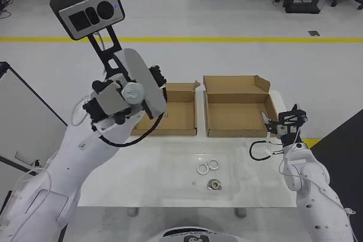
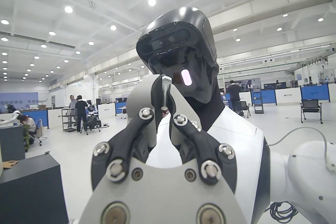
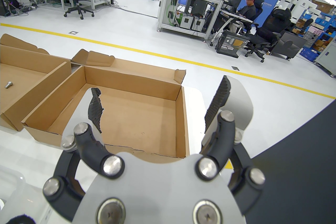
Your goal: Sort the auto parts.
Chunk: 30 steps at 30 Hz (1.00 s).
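My left gripper is raised high above the left cardboard box, turned up and away from the table. In the left wrist view the left gripper is shut on a threaded metal bolt. My right gripper stands open and holds nothing, by the right edge of the right cardboard box. The right wrist view shows the right gripper over that right box, whose floor is bare. One bolt lies in the left box. Two white rings and a metal fitting lie near the table's front.
The white table ends just right of the right box. A light grey cabinet stands left of it and a dark panel to its right. The rings and the fitting seem to lie in a clear shallow tray.
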Available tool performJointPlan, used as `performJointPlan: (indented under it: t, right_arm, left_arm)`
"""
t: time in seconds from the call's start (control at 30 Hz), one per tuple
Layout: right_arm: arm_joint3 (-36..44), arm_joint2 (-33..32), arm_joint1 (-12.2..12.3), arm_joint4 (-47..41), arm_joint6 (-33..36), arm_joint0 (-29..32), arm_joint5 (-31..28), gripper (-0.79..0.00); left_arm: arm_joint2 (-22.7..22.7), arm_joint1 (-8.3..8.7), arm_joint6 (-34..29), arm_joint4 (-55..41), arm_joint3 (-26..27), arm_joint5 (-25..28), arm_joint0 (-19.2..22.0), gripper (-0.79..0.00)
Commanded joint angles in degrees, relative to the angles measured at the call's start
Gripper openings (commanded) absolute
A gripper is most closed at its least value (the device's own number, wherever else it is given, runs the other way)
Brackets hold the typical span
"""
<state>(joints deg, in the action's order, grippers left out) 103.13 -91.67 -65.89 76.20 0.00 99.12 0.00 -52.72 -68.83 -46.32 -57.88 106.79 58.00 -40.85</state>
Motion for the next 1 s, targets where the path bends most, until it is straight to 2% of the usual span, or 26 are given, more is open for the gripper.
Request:
performJointPlan:
  t: [0.0,0.3,0.87,0.97]
  right_arm:
    - [0.0,0.0,0.0,0.0,0.0,0.0,0.0,0.000]
    - [0.0,0.0,0.0,0.0,0.0,0.0,0.0,0.000]
    - [0.0,0.0,0.0,0.0,0.0,0.0,0.0,0.000]
    - [0.0,0.0,0.0,0.0,0.0,0.0,0.0,0.000]
  left_arm:
    - [0.0,-0.27,0.0,0.2,0.0,0.0,0.0,-0.785]
    - [-0.7,-1.14,0.0,0.7,-0.1,0.0,-0.3,-0.785]
    - [-0.5,-1.13,0.0,1.8,-0.1,0.0,-0.1,-0.785]
    - [-1.3,-1.17,1.2,4.1,1.4,-2.2,-1.3,-0.785]
